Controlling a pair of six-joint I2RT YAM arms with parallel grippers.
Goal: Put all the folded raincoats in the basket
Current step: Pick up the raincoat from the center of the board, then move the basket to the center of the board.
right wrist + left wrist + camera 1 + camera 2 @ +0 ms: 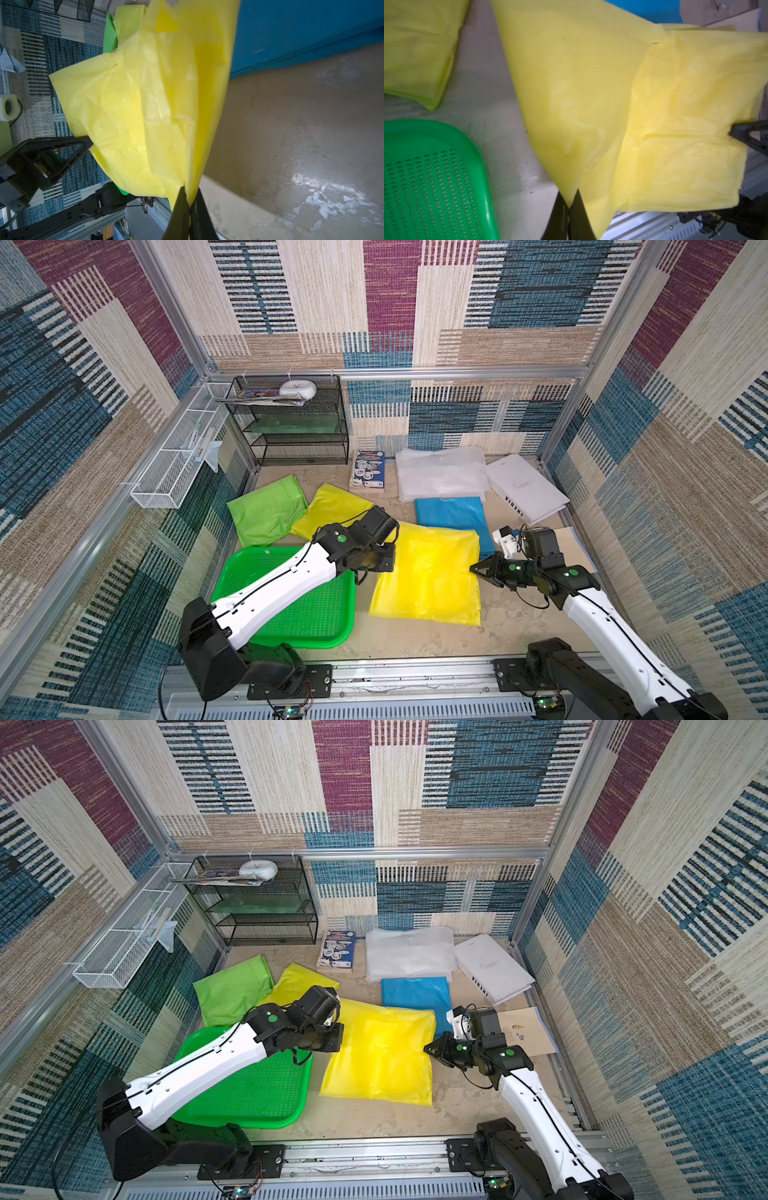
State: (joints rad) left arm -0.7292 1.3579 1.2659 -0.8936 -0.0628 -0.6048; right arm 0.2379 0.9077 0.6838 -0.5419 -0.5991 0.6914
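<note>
L gripper (pixel 570 204) & R gripper (pixel 190 198) clamped on left, right edges of large yellow folded plastic raincoat (pixel 430 576). Shallow green perforated plastic basket (pixel 320 614) just left.

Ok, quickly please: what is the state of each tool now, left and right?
Left tool: shut, pinching an edge of the large yellow raincoat.
Right tool: shut, pinching the opposite side of the same raincoat.
</note>
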